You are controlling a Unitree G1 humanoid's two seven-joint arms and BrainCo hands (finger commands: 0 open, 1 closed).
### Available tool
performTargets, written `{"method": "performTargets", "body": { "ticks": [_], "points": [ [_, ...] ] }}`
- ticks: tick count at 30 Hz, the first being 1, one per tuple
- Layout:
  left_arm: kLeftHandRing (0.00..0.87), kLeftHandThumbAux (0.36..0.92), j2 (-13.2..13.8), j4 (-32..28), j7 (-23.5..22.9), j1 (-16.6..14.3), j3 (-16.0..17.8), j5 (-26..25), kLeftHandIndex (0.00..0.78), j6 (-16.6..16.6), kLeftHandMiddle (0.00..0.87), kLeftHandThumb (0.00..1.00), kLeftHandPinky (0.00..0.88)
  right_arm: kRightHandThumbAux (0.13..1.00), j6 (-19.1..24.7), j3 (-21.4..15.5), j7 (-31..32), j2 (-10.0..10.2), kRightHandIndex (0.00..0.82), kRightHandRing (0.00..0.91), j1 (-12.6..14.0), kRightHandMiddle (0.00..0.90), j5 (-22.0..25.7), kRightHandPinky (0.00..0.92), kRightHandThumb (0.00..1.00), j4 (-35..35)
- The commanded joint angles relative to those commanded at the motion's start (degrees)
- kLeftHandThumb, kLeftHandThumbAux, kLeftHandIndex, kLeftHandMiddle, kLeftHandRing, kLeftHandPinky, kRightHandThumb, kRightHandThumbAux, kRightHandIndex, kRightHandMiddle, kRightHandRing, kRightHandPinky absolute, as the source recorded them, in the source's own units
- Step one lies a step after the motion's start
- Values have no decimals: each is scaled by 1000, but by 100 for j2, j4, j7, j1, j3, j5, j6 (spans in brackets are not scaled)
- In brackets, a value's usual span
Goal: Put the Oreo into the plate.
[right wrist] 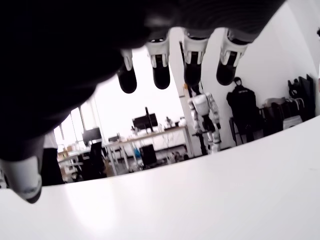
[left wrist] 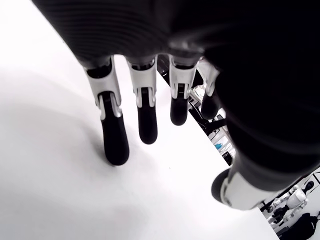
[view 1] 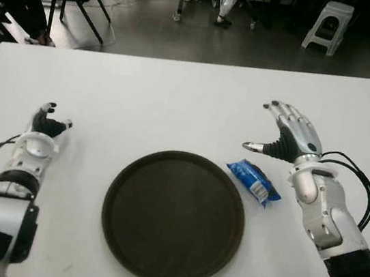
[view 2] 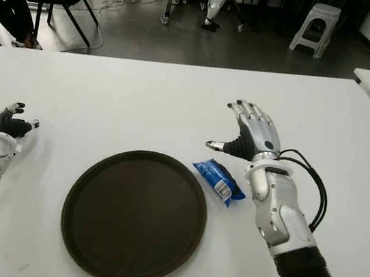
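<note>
With my right hand (view 1: pixel 287 136) spread and empty just beyond the Oreo (view 1: pixel 254 180), which lies on the table (view 1: pixel 176 103) right of the plate (view 1: pixel 173 216), I should pinch the packet across its narrow width, while my left hand (view 1: pixel 47 126), relaxed, shows left of the plate.

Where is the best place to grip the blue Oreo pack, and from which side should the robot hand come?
Probably across the narrow middle of the Oreo pack, from above. It lies flat on the white table just right of the plate, its long axis diagonal, so fingers pinch its long edges. The right robot hand, open just behind it, is nearest.
</note>
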Motion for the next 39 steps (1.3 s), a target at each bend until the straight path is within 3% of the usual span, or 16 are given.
{"method": "performTargets", "body": {
  "ticks": [11, 25, 39],
  "points": [
    [156, 729, -12, -5, -60, -11, 44, -51, 40, 6, 122, 260, 175, 523, 276, 60, 625, -96, 0, 11, 180, 0, -208, 67, 47, -352],
    [156, 733, -23, -12, -92, -36, 30, -50, 27, 31, 108, 185, 186, 508, 594, 156, 1346, -273, 0, 0, 507, 0, -647, 41, 47, -860],
    [163, 720, -26, -16, -41, -43, 13, -36, 41, 19, 122, 252, 178, 496, 887, 255, 1818, -277, 0, 0, 573, 0, -1052, 39, 1, -966]
  ]
}}
